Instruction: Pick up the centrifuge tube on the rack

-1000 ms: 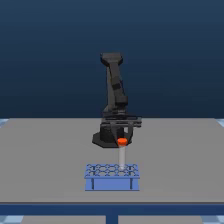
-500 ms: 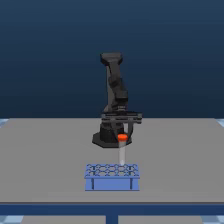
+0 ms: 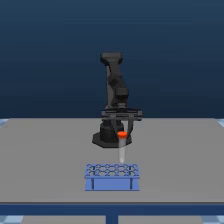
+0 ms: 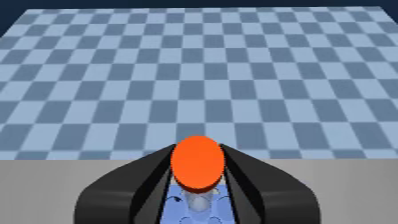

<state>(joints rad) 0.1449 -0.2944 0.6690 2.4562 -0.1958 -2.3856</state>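
The centrifuge tube (image 3: 121,149) is held upright in the hand (image 3: 122,134), the orange-red cap (image 3: 121,134) being clamped between the two dark fingers (image 4: 133,182) while the translucent whitish body hangs down below it. In the exterior view the tube is seen lifted above the rack (image 3: 111,177), its lower end just above the far edge of the rack's top, towards the exterior view's right; whether the tip is fully clear of the holes cannot be told at this resolution. The rack, a low blue block with a grid of round holes on top and blue side posts, is placed on the grey table (image 3: 45,160) near the table's front edge, in front of the arm's round black base (image 3: 106,138). The black arm (image 3: 115,85) is raised from that base and bent forward, so that the hand is carried over the rack. In the wrist view the cap (image 4: 197,163) is seen as an orange oval pressed on both sides by the fingers, with a strip of the blue rack (image 4: 201,207) and its holes visible directly beneath, between them. Beyond the grey table edge a blue-and-grey chequered floor (image 4: 204,70) is shown stretching away. The background of the exterior view is a plain dark blue.
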